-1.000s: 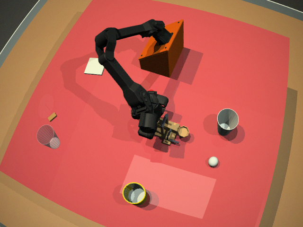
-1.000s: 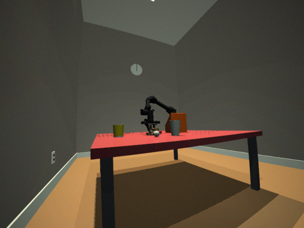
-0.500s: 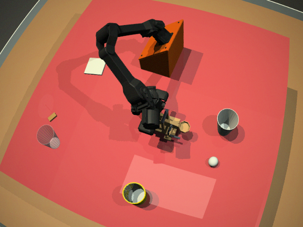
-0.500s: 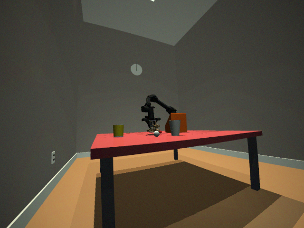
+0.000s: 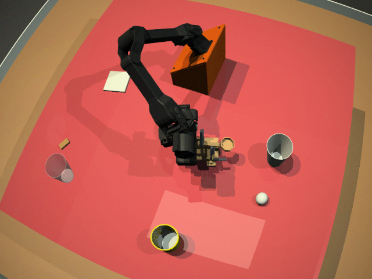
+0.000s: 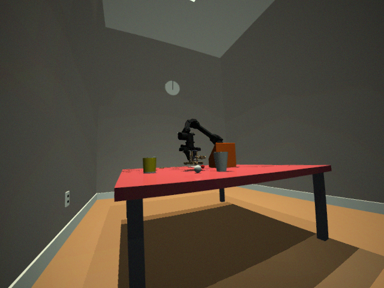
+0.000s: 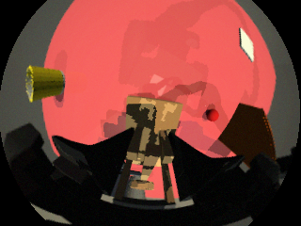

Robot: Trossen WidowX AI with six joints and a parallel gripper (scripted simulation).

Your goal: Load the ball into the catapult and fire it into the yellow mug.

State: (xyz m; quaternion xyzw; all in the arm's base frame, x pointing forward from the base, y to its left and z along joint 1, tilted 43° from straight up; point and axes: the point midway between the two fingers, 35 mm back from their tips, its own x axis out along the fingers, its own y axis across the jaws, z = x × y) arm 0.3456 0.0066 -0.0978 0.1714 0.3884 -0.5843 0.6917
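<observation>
The wooden catapult [image 5: 211, 140] [image 6: 192, 162] [image 7: 170, 115] is held a little above the table, its round cup [image 5: 227, 144] toward the grey tumbler. My gripper [image 6: 192, 155] [image 7: 151, 133] is shut on the catapult's body; the arm hides the fingers in the top view. The catapult's cup looks empty. The yellow mug [image 5: 158, 235] [image 6: 149, 165] [image 7: 45, 84] stands upright near the table's front. A white ball [image 5: 261, 198] [image 6: 197, 168] lies on the table right of the mug. A red ball [image 6: 202, 166] [image 7: 213, 115] lies near the orange wedge, hidden in the top view.
A grey tumbler [image 5: 279, 145] [image 6: 221, 161] stands right of the catapult. The orange wedge [image 5: 216, 63] [image 6: 228, 155] [image 7: 249, 134] is behind, a white tile [image 5: 116, 81] [image 7: 245, 44] left of it. A clear glass [image 5: 56, 165] and a small wooden block [image 5: 64, 143] are at far left.
</observation>
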